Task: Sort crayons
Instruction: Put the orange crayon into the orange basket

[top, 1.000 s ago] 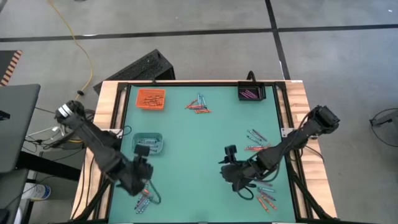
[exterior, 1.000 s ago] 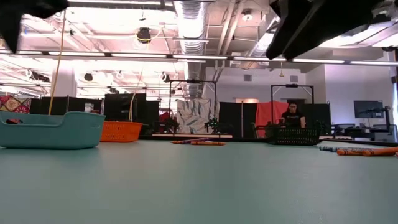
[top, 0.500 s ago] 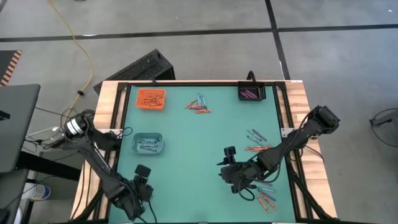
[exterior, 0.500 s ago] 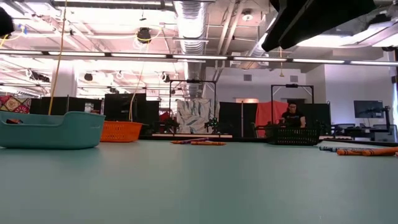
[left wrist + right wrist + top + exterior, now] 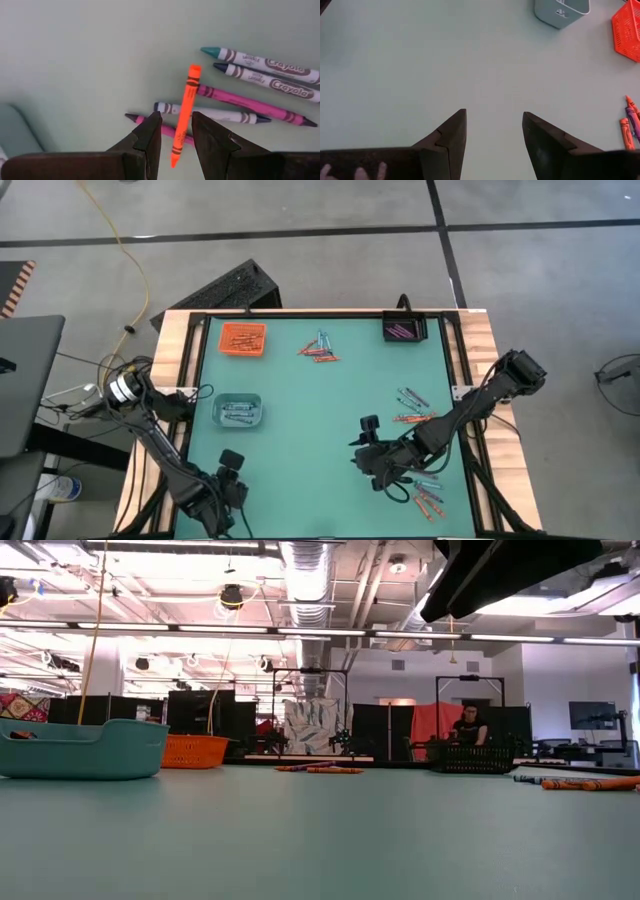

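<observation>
Several crayons lie in a loose pile near the table's near-left corner. An orange crayon [image 5: 183,117] lies across a pink crayon [image 5: 240,100] and a white-wrapped crayon [image 5: 210,113]. My left gripper [image 5: 176,115] points down over this pile, open, one finger on either side of the orange crayon without touching it. In the high view my left gripper [image 5: 230,482] hides the pile. My right gripper [image 5: 494,113] hangs open above bare table, right of centre [image 5: 368,455], with nothing between its fingers.
An orange tray [image 5: 242,338] at the far left, a teal tray [image 5: 238,412] nearer and a black tray [image 5: 404,330] at the far right each hold crayons. More crayons lie at far centre [image 5: 320,348] and by the right edge [image 5: 412,402], [image 5: 428,498].
My left gripper has gone from beside the teal tray toward the table's near edge and down, and now stands over the near-left crayon pile. Its finger gap looks the same. My right arm has kept still.
</observation>
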You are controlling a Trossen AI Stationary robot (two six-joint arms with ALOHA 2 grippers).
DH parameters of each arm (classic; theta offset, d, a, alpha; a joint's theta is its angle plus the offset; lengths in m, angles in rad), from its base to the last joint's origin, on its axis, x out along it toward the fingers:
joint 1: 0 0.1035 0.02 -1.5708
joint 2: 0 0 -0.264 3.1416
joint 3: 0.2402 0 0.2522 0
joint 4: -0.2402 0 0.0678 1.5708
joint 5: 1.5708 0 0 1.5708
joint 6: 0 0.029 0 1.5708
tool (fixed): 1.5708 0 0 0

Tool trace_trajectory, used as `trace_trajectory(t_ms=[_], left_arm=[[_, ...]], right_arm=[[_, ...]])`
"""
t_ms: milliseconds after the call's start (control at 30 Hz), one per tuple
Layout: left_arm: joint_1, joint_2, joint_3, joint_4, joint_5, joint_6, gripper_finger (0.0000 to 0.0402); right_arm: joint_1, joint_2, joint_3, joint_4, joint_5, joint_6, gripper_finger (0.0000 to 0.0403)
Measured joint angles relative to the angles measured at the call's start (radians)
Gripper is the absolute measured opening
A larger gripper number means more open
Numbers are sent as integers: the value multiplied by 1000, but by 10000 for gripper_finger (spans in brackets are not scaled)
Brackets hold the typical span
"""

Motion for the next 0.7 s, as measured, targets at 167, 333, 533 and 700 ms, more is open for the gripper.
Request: trace_trajectory(t_ms=[167,333,533,700], left_arm=[[5,15,0,5,23,1,98],[6,41,-1,15,47,0,98],[14,44,-1,19,43,-3,98],[23,47,-1,19,44,-1,98]], right_arm=[[5,0,0,-1,0,11,193],[6,0,0,-4,0,14,193],[6,0,0,-4,0,14,193],[6,0,0,-3,0,14,193]])
